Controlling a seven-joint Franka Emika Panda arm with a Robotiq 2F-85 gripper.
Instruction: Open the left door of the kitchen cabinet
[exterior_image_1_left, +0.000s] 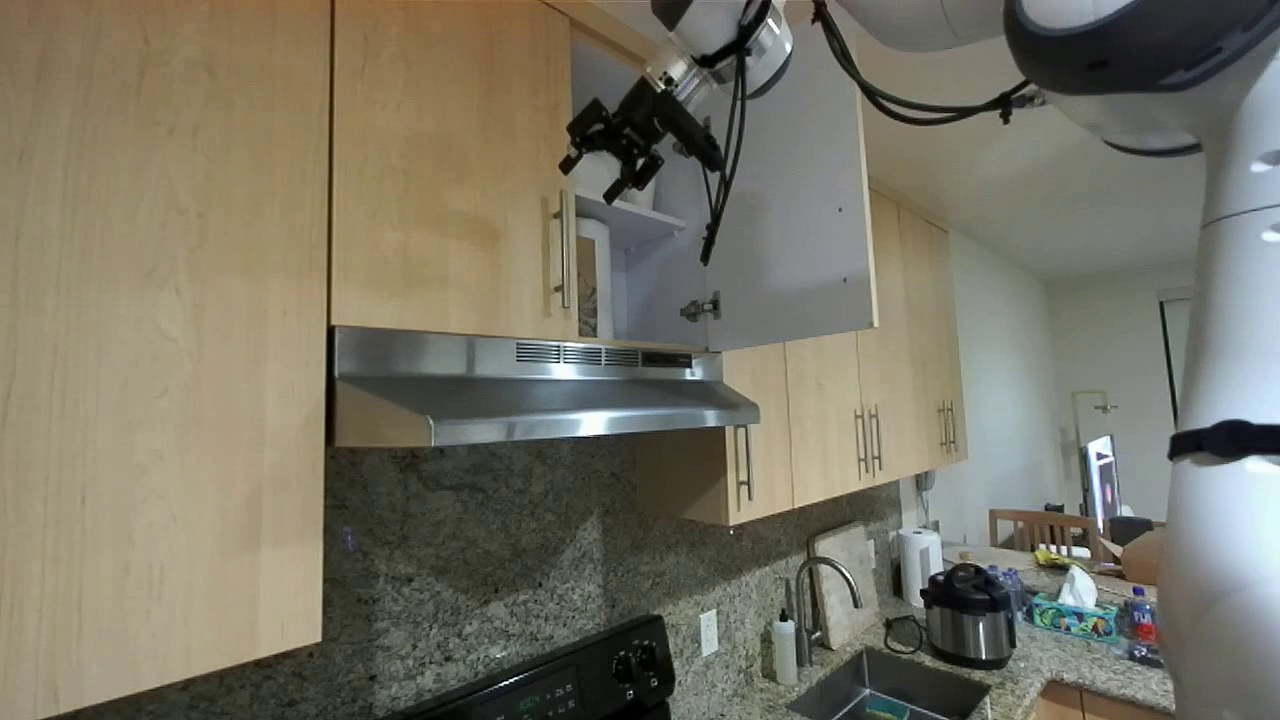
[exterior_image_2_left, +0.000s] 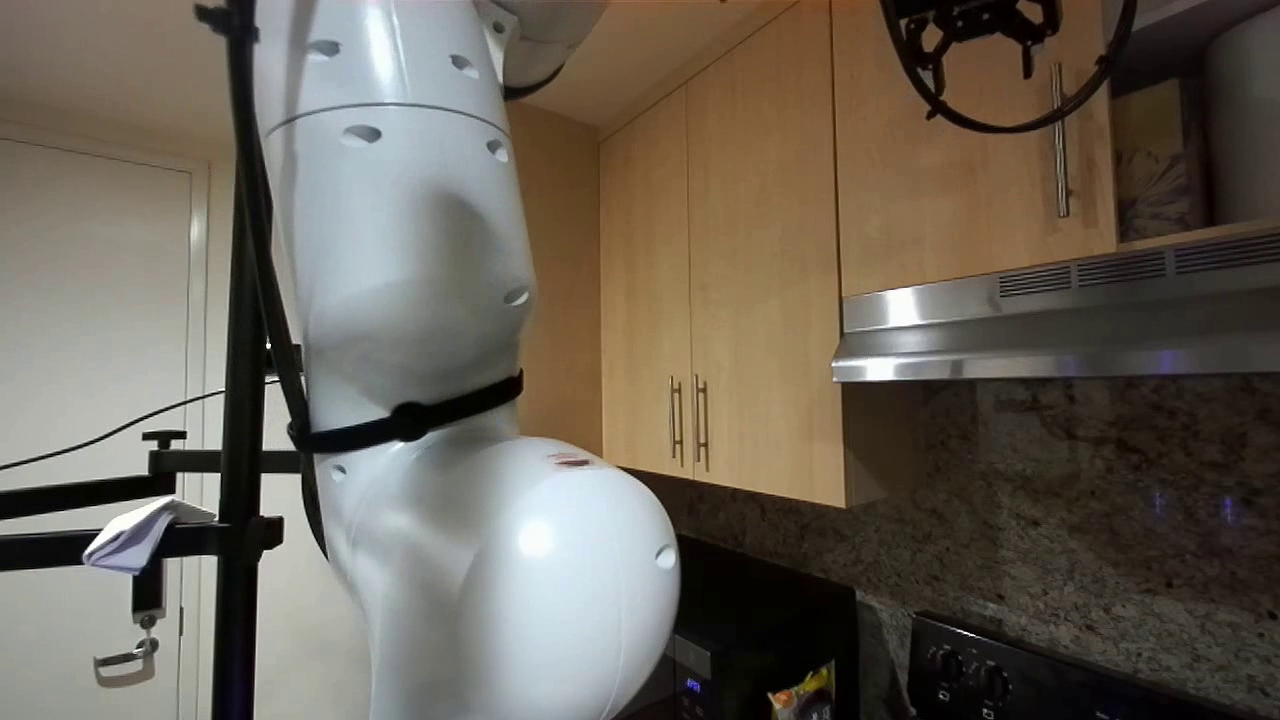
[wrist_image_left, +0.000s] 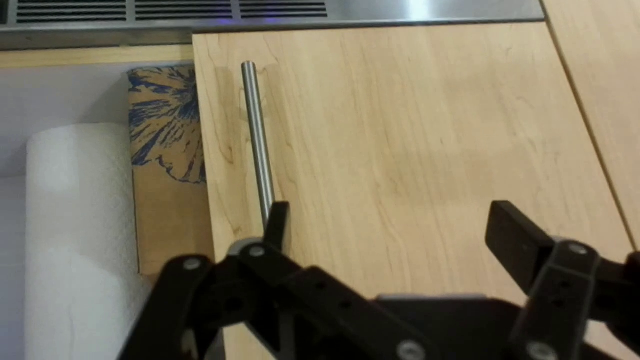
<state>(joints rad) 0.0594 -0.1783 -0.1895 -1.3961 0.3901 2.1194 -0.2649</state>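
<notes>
Wrist view: left door (wrist_image_left: 400, 130), closed, on the kitchen cabinet (exterior_image_1_left: 655, 275), above the left half of the range hood (exterior_image_1_left: 560, 400). Handle (wrist_image_left: 258, 135): vertical metal bar near the free edge. Gripper (wrist_image_left: 390, 217), mine: spread wide, holding nothing, higher than the range hood. Hazard, as I judge: one finger (wrist_image_left: 276, 225) overlaps the bar, contact not determinable; advancing straight may knock it or miss the grip. Edges: white roll (wrist_image_left: 75, 225) and brown box (wrist_image_left: 172, 220) inside, above the range hood; right door (exterior_image_1_left: 790, 230) swung out at its right end. Room: before the range hood, likely enough to pull outward.
</notes>
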